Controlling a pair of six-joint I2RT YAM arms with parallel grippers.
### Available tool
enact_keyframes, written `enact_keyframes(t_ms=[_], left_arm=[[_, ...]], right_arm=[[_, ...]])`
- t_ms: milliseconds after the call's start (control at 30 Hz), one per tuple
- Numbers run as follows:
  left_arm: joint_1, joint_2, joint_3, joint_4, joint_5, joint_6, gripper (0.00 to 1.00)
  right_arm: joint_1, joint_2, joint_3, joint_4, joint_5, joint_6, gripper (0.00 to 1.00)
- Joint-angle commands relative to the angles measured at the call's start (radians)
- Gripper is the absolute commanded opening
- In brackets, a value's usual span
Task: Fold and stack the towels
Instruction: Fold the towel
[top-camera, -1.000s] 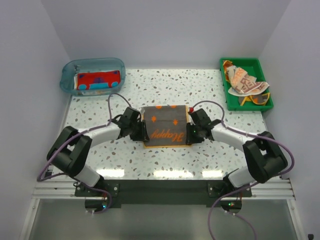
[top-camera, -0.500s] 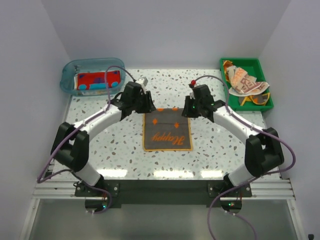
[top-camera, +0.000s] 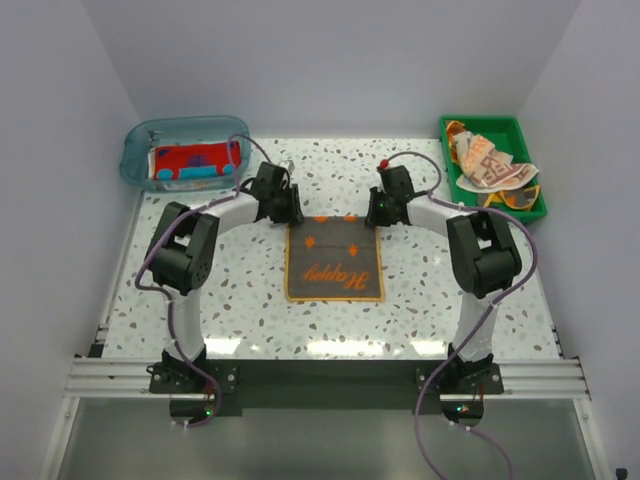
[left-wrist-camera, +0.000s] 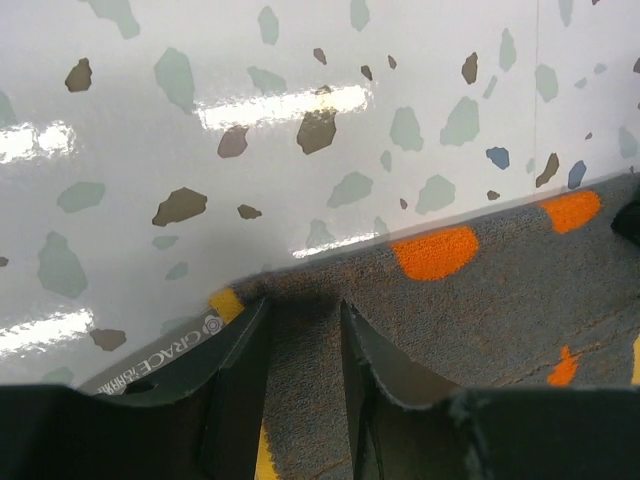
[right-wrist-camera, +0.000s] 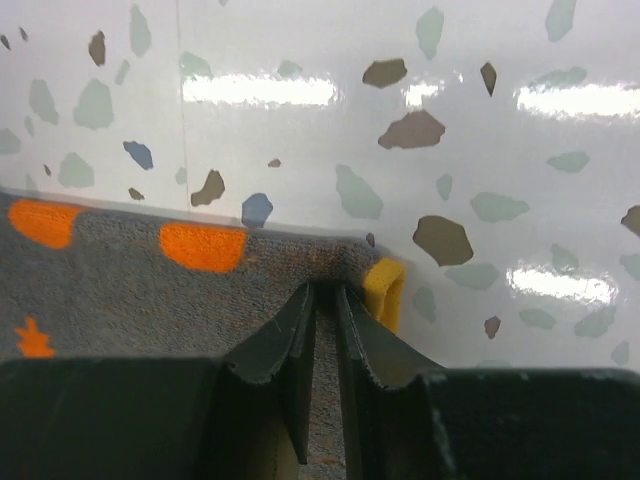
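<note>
Fold step starting: grey towel (top-camera: 335, 262) flat at centre of desk (top-camera: 230, 310); left hand (left-wrist-camera: 303, 308) narrowly apart astride far-left corner, right hand (right-wrist-camera: 323, 295) nearly shut over far-right corner. Next, likely: right opens, later both close

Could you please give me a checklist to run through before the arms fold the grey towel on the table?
1. Grey towel lies flat on the table: ok.
2. Left gripper sits at the towel's far left corner: ok.
3. Left gripper closed on the cloth: not ok; its jaws stand apart above the corner.
4. Right gripper sits at the far right corner, beside the yellow loop: ok.
5. Right gripper pinching the cloth: cannot tell; only a narrow slit shows between its jaws.
</note>
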Motion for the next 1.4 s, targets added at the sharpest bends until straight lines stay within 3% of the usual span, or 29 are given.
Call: enact_keyframes(t_ms=[0,133,233,367,433,633,867,1367], left_arm=[[0.011,0.015,0.028,0.051,0.017,0.033,0.39],[0.023,-0.040,0.020,0.060,-0.001,0.091,0.48],[0.031,-0.101,0.042,0.045,-0.038,0.200,0.61],[0.035,-0.131,0.104,-0.017,-0.050,0.409,0.93],[0.035,-0.125,0.132,-0.050,-0.050,0.537,1.00],[0.051,-0.054,0.216,-0.176,0.057,0.754,1.00],[0.051,0.036,0.336,-0.340,0.145,0.866,0.93],[0.051,0.145,0.440,-0.425,0.178,0.898,0.82]], right_arm=[[-0.013,0.010,0.019,0.078,0.026,-0.006,0.18],[-0.016,-0.025,0.032,0.034,0.043,-0.091,0.19],[-0.024,-0.060,0.073,-0.035,0.016,-0.233,0.26],[-0.047,-0.065,0.170,-0.217,-0.044,-0.476,0.33],[-0.056,-0.051,0.225,-0.274,-0.064,-0.599,0.36],[-0.088,0.048,0.416,-0.469,-0.165,-0.768,0.41],[-0.088,0.194,0.598,-0.673,-0.222,-0.886,0.44],[-0.068,0.314,0.659,-0.713,-0.271,-0.897,0.41]])
